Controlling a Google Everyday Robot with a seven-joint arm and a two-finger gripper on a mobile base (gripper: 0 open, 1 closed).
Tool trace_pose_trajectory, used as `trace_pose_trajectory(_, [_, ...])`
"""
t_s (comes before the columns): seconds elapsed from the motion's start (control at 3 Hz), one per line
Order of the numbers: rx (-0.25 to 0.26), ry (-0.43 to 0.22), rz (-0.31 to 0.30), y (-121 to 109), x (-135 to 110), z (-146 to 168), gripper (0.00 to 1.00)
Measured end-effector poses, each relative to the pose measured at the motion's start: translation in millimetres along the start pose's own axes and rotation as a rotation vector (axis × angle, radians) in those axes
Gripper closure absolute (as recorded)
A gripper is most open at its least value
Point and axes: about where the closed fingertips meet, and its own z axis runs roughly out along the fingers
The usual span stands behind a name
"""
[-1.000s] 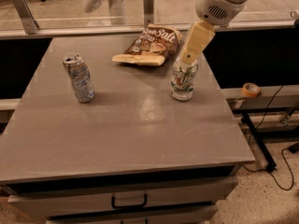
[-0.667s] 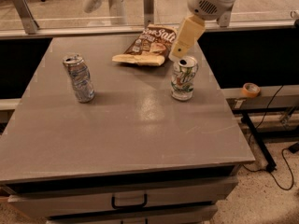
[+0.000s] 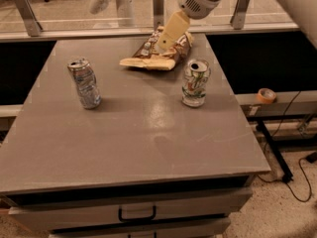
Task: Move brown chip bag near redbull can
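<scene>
The brown chip bag lies flat at the far middle of the grey table, its cream edge facing me. The redbull can, slim, dented and silver with bluish patches, stands at the left of the table, well apart from the bag. My gripper hangs from the white arm at the top right and sits over the bag's right part, its cream-coloured finger pointing down at it. I cannot tell whether it touches the bag.
A wider white-and-green can with red marks stands right of centre, just in front of the bag. A glass rail runs behind the table. A tape roll sits on a ledge at the right. Drawers front the table.
My gripper has moved left and away from me, from above the white-and-green can to over the chip bag. The bag and both cans have not moved.
</scene>
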Motion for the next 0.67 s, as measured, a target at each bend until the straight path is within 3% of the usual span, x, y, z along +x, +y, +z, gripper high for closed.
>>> trace_pose_trajectory(0.33, [-0.042,-0.031,0.104,-5.3,13.9,48.6,0.0])
trace_pose_trajectory(0.67, [-0.05,-0.077,0.171,-11.1,24.0,91.6,0.0])
